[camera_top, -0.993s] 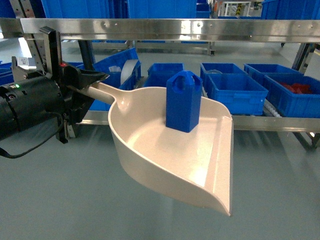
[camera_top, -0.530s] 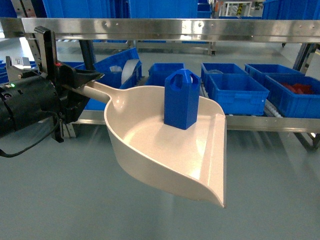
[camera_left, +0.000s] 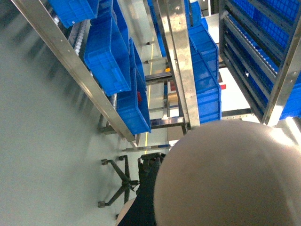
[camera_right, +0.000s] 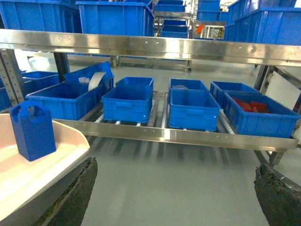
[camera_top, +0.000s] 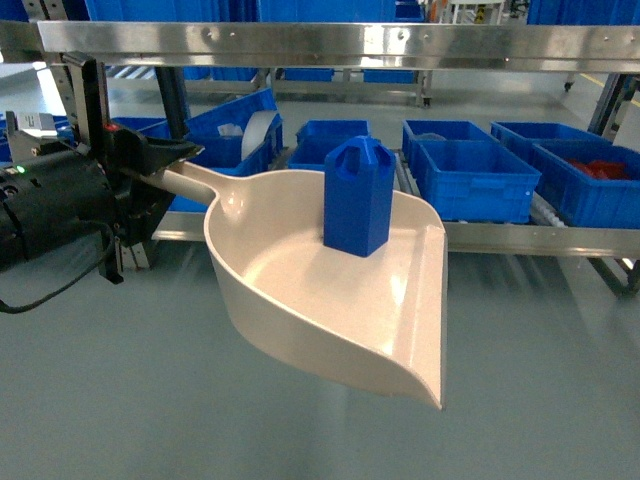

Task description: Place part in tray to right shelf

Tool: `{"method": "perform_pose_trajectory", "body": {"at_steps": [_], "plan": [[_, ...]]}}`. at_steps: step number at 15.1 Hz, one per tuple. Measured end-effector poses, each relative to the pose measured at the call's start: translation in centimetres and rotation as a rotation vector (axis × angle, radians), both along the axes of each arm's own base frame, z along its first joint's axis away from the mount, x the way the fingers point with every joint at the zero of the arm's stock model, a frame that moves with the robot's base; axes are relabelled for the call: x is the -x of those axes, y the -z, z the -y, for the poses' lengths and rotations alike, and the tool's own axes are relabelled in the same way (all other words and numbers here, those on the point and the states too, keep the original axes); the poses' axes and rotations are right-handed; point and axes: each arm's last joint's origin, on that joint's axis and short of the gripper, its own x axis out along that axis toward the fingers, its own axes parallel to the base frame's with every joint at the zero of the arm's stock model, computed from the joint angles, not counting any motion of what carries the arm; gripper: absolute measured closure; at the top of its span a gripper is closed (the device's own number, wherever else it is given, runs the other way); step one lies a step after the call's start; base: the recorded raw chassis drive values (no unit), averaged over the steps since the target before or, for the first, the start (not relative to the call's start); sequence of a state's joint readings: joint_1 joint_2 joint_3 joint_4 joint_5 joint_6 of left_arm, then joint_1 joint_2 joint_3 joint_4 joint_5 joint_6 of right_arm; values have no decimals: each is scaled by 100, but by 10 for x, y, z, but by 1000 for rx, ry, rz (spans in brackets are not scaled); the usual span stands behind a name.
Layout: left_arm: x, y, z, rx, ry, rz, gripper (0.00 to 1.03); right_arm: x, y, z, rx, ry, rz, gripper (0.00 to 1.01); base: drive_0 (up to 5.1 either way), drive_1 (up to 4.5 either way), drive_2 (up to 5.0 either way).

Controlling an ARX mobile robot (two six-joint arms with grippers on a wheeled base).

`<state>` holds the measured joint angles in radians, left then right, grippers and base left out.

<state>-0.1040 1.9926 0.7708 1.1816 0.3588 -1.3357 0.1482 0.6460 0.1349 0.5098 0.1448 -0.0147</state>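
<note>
The blue part [camera_top: 357, 195] stands upright on the beige tray [camera_top: 300, 290], near its back wall. My left gripper [camera_top: 165, 165] is shut on the tray's handle [camera_top: 190, 182] and holds the tray level above the floor, in front of the right shelf [camera_top: 520, 238]. The lower right of the left wrist view is filled by the tray. In the right wrist view the part [camera_right: 33, 130] and tray [camera_right: 28, 174] lie at the left. My right gripper [camera_right: 175, 165] is open with nothing between its fingers, pointing at the shelf's front rail [camera_right: 178, 135].
Several blue crates [camera_top: 470, 180] sit on the shelf's rollers; the far-right one [camera_top: 600, 175] holds red pieces. An upper steel rail [camera_top: 350, 45] crosses above. Grey floor lies between me and the shelf. A chair base [camera_left: 120, 176] stands on the floor.
The tray with the part has drifted slightly left in the head view, and the upper shelf rail sits higher in the frame. The left gripper's hold on the handle is unchanged.
</note>
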Motion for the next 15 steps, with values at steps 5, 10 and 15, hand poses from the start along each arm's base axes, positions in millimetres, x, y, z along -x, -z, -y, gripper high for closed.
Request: {"method": "perform_pose_trajectory", "body": {"at_steps": [5,10,15], "plan": [[0,0,0,0,0,0,89,0,0,0,0,0,-1,3,0,0,0],[0,0,0,0,0,0,89,0,0,0,0,0,-1,3,0,0,0],[0,0,0,0,-1,0,89,0,0,0,0,0,-2,3,0,0,0]]}}
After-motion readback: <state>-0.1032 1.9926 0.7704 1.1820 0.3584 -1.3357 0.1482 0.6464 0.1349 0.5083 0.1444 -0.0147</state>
